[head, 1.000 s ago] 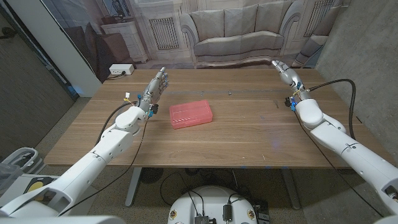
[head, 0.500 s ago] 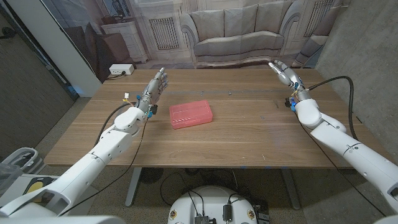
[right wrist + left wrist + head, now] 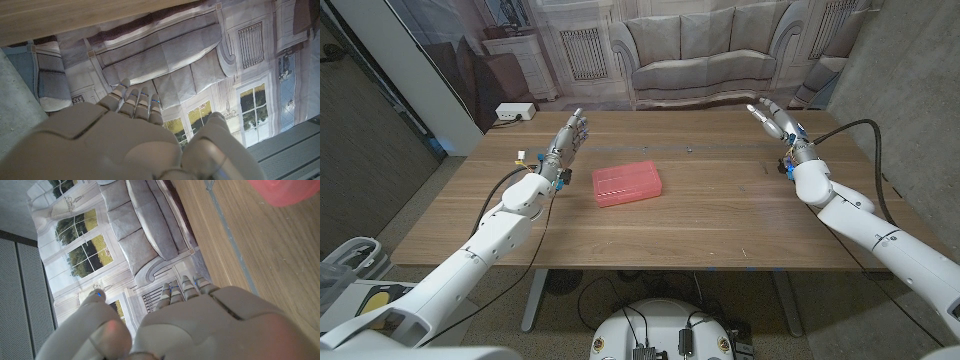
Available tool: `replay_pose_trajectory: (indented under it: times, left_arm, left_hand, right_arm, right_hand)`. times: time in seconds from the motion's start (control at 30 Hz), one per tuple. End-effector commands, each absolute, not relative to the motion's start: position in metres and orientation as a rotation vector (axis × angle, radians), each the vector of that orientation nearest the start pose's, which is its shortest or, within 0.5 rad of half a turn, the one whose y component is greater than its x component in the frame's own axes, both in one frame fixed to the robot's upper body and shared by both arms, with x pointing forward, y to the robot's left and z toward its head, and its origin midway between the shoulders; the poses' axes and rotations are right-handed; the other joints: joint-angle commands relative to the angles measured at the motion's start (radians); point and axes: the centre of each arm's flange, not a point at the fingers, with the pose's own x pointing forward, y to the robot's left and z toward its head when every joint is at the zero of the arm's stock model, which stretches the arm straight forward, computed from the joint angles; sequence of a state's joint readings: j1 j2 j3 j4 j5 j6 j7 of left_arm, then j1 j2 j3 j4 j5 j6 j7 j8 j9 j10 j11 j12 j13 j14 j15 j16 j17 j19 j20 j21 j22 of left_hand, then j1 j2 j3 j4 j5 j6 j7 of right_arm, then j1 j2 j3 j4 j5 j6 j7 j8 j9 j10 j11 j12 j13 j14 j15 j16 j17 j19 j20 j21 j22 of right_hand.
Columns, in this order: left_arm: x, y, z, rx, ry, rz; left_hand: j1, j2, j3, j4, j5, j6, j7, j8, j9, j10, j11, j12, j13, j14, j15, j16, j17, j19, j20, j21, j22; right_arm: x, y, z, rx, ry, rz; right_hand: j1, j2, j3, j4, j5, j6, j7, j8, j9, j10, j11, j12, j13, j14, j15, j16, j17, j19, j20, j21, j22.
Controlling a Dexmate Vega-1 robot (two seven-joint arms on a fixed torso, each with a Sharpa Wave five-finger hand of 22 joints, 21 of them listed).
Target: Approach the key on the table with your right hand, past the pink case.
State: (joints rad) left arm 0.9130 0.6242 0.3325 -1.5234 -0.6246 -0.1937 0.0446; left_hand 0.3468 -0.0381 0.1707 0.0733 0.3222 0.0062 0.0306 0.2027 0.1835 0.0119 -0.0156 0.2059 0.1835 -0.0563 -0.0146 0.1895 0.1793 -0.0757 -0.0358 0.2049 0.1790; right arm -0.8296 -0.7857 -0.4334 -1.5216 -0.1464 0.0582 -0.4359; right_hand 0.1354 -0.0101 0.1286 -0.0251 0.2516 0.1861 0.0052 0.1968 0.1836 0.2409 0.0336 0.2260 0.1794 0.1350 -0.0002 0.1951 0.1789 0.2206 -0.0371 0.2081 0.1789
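A small dark key (image 3: 690, 150) lies on the far middle of the wooden table (image 3: 720, 220). The pink case (image 3: 627, 184) sits flat, nearer and left of the key; its corner (image 3: 285, 190) shows blurred in the left wrist view. My right hand (image 3: 775, 119) is raised over the table's far right corner, fingers straight and apart, holding nothing, well right of the key. My left hand (image 3: 569, 139) is raised over the far left part of the table, fingers spread, empty, left of the case. The backs of both hands (image 3: 200, 325) (image 3: 125, 135) show with fingers extended.
A white power strip (image 3: 515, 112) lies on the table's far left corner. A backdrop printed with a sofa (image 3: 705, 55) hangs behind the table. A black cable (image 3: 865, 135) loops off my right forearm.
My right hand has shifted a little to the left and nearer, toward the table's middle. The left arm, the case and the key have not moved.
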Motion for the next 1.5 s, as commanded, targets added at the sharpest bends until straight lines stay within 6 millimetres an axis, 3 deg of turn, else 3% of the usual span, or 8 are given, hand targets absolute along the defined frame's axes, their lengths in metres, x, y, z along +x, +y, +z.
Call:
replay_pose_trajectory:
  times: [0.03,1.5]
  left_arm:
    - [0.614,0.302,0.000,0.046,-0.626,-0.183]
    - [0.611,0.315,-0.006,0.030,-0.634,-0.166]
  left_hand:
    - [0.004,0.006,-0.001,-0.001,0.001,0.008,-0.001,0.003,0.004,0.004,-0.002,0.003,0.004,0.003,-0.001,0.001,0.003,0.003,-0.044,0.001,0.003]
    - [0.008,0.010,-0.008,-0.002,-0.002,0.024,0.001,0.004,0.004,0.013,-0.002,0.002,0.004,0.011,0.003,0.001,0.003,0.007,-0.038,0.001,0.003]
  right_arm:
    - [0.612,-0.334,0.036,-0.993,-0.743,-0.357]
    - [0.619,-0.326,0.034,-1.184,-0.584,-0.408]
  right_hand:
    - [0.006,0.006,0.004,-0.007,0.005,0.001,-0.003,0.005,0.005,0.001,-0.005,-0.001,0.005,0.006,-0.004,-0.006,0.003,0.008,-0.037,-0.004,0.004]
    - [0.006,0.014,0.001,-0.009,0.016,0.005,-0.011,0.003,0.006,-0.013,0.005,-0.010,0.006,-0.010,0.005,-0.013,0.004,-0.009,-0.030,-0.012,0.004]
